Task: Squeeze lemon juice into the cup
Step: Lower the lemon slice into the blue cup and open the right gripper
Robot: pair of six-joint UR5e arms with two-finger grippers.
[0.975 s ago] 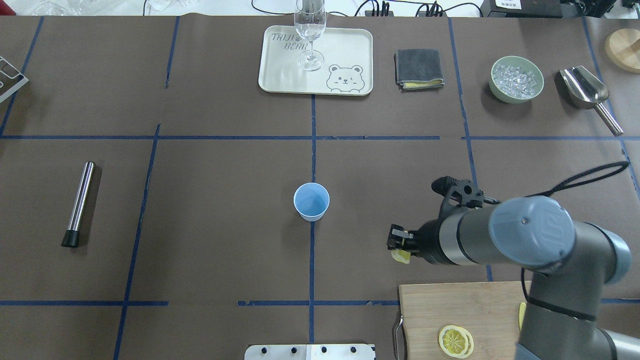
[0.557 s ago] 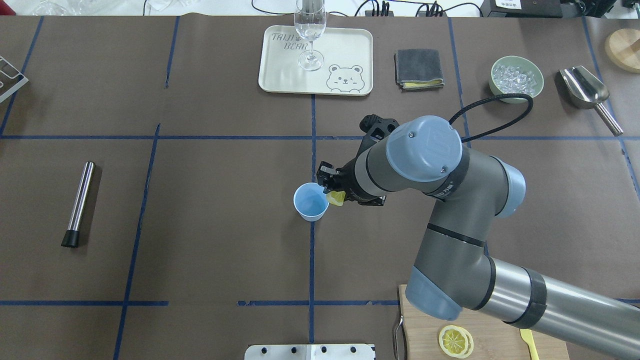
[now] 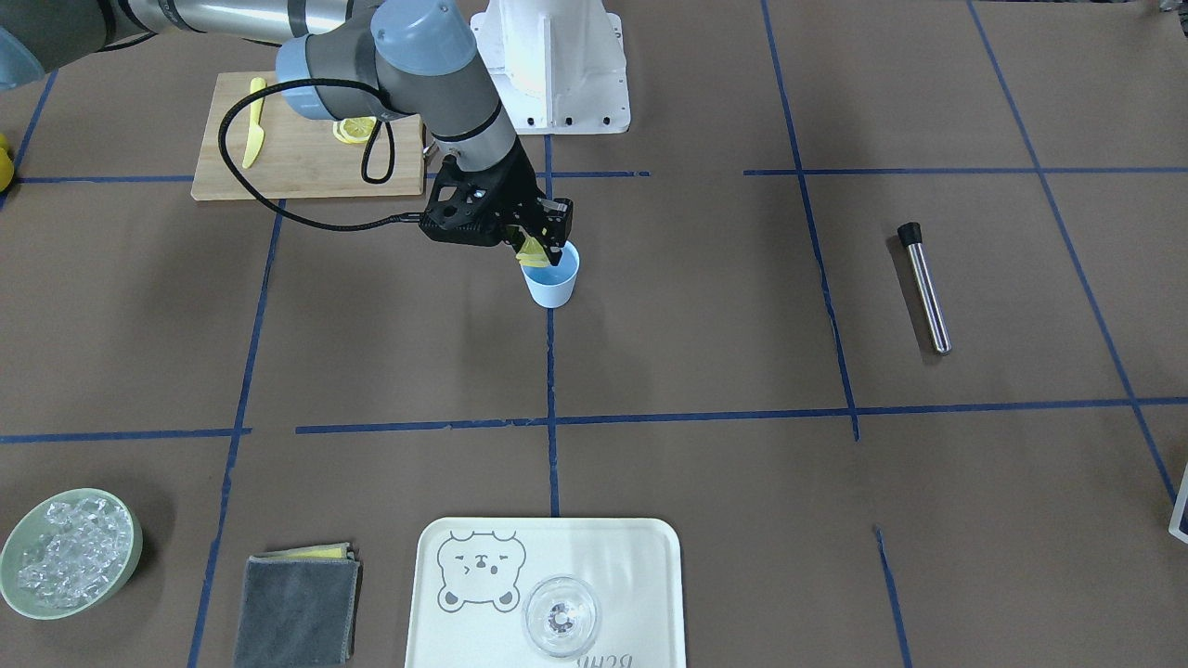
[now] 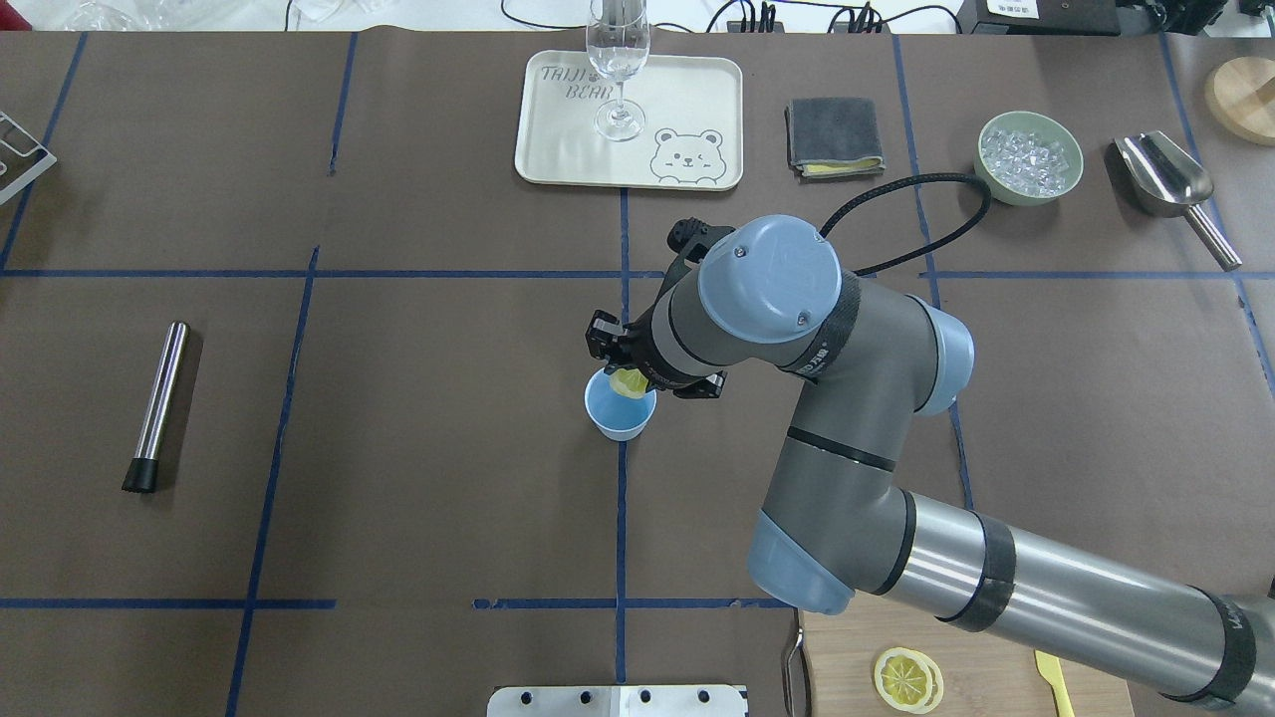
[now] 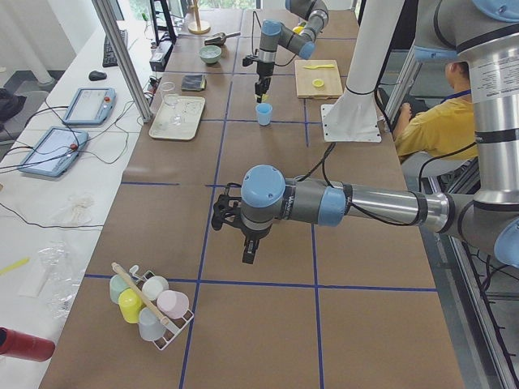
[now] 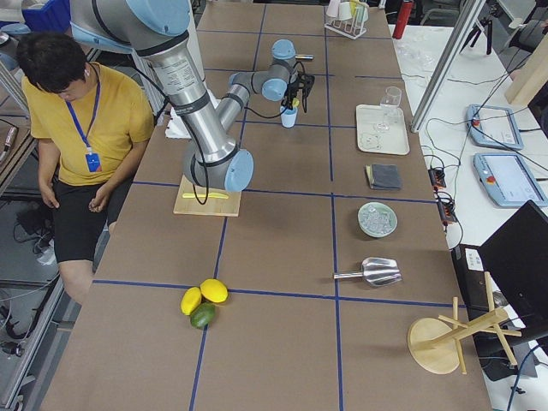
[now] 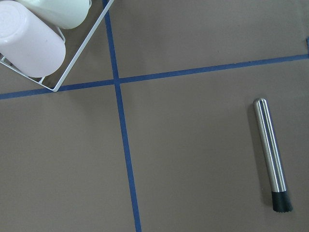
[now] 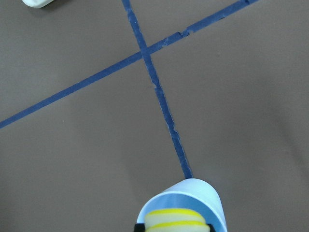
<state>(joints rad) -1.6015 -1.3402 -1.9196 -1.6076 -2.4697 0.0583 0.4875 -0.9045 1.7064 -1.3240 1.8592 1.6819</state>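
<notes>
The light-blue cup [image 4: 616, 418] stands at the table's middle on a blue tape line. My right gripper [image 4: 620, 372] hangs just over the cup's rim, shut on the lemon [image 4: 629, 384], a yellow slice pinched into a fold. The front-facing view shows the lemon [image 3: 529, 250] at the cup's [image 3: 552, 286] rim nearest the robot. In the right wrist view the folded lemon [image 8: 176, 217] sits above the cup's mouth [image 8: 212, 203]. My left gripper [image 5: 250, 253] shows only in the exterior left view, high over bare table, and I cannot tell its state.
A second lemon slice [image 4: 907, 679] and a yellow knife [image 4: 1053, 680] lie on the wooden board [image 4: 837, 647]. At the far side are a tray [image 4: 558, 139] with a glass [image 4: 618, 70], a grey cloth [image 4: 835, 136], an ice bowl [image 4: 1029, 157] and a scoop [image 4: 1165, 179]. A steel muddler [image 4: 159, 403] lies left.
My right arm swung from near the wooden board leftward and away from the robot, carrying the lemon until it stands over the cup's rim. The cup has not moved.
</notes>
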